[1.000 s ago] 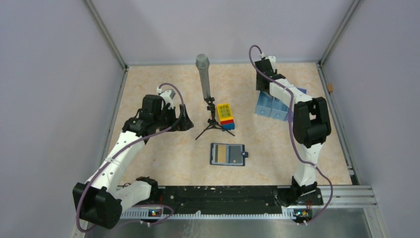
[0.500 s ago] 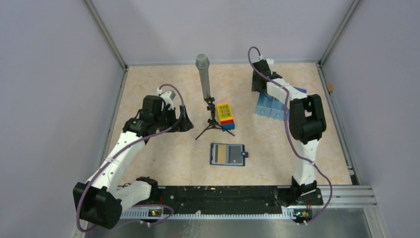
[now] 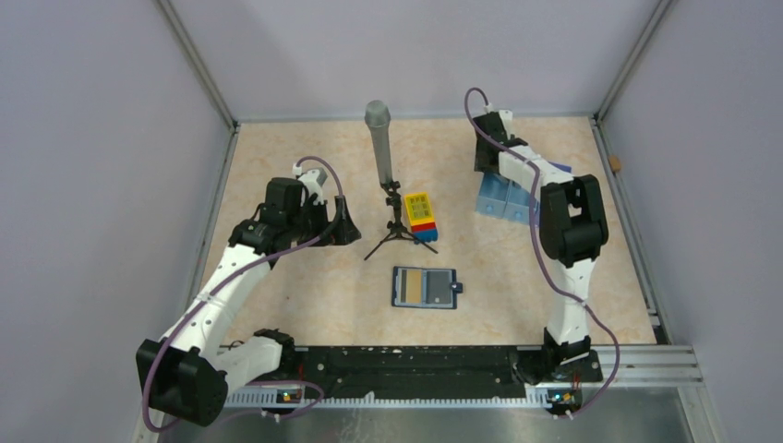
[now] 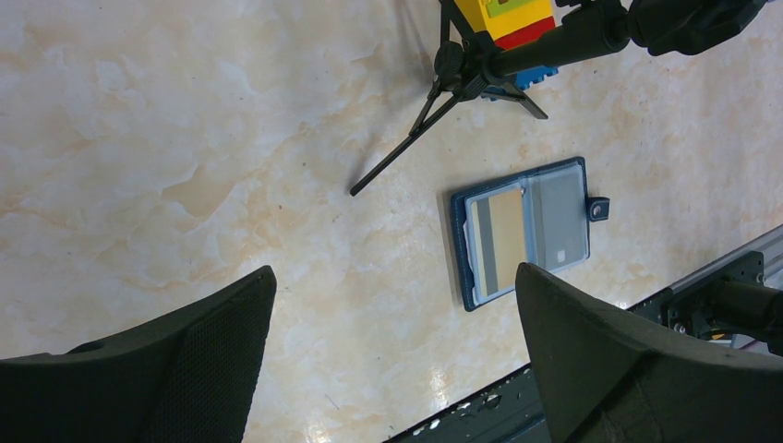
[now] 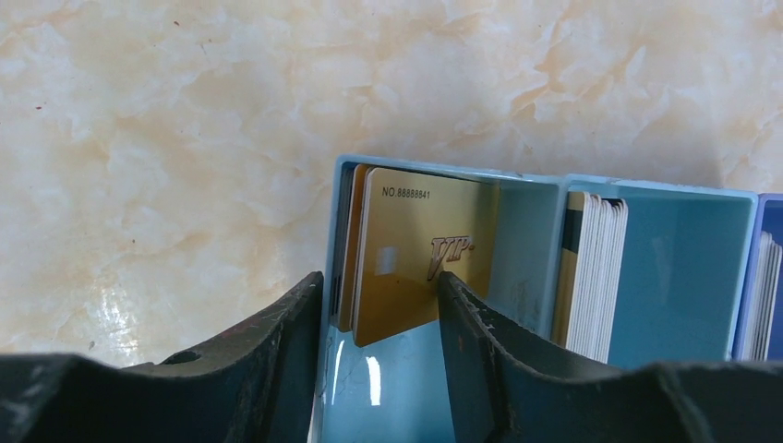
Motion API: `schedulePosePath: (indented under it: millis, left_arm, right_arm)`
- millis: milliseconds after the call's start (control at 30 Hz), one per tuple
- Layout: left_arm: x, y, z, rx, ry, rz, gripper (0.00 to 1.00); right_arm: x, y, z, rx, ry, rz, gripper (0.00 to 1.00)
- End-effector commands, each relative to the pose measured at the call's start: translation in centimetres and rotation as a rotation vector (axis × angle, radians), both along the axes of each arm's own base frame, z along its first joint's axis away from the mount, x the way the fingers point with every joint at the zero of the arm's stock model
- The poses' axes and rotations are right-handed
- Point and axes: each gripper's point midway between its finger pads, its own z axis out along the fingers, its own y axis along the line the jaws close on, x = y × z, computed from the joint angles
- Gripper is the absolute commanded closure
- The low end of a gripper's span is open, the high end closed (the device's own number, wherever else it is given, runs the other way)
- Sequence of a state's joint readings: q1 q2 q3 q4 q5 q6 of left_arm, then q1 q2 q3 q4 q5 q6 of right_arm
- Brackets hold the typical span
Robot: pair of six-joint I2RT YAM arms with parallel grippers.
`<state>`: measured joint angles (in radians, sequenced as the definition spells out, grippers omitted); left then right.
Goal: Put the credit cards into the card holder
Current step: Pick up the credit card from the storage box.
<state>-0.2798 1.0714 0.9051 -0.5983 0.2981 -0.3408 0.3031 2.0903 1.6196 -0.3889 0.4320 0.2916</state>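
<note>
We see a beige marbled worktop (image 3: 295,295) boxed in by lilac walls (image 3: 92,138). There is free room around the navy card holder (image 3: 425,288), which lies open near the front edge with two credit cards (image 4: 503,240) inside. At the back right, a pale blue tray (image 5: 679,277) holds upright cards. The right claw (image 5: 379,277) straddles a gold card (image 5: 415,258); we cannot tell whether it pinches. The left claw (image 4: 395,277) hangs spread wide.

- Left arm (image 3: 231,277) reaches forward from its base, elbow bent, wrist turned inward toward the middle.
- Left claw (image 4: 392,277) hangs in the air, tilted downward, with its jaws spread wide.
- Right arm (image 3: 571,231) stretches far forward, elbow raised behind its claw.
- Right claw (image 5: 379,281) points down, jaws partly apart; whether they grip cannot be told.
</note>
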Motion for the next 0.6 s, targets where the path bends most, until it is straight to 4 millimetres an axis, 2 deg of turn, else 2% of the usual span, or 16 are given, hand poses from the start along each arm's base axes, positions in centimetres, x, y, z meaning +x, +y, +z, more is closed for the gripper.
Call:
schedulePosePath:
  millis: [0,567]
  left_arm:
    - [0.3,-0.1,0.3,-0.011,-0.03,-0.011,0.01]
    - [0.3,-0.5,0.1,-0.025,-0.017,-0.026,0.01]
  right_arm:
    - [2.0,1.4,4.1,0.082,-0.112,0.02,0.55]
    - [2.3,2.2,6.2,0.09,-0.159,0.039,0.56]
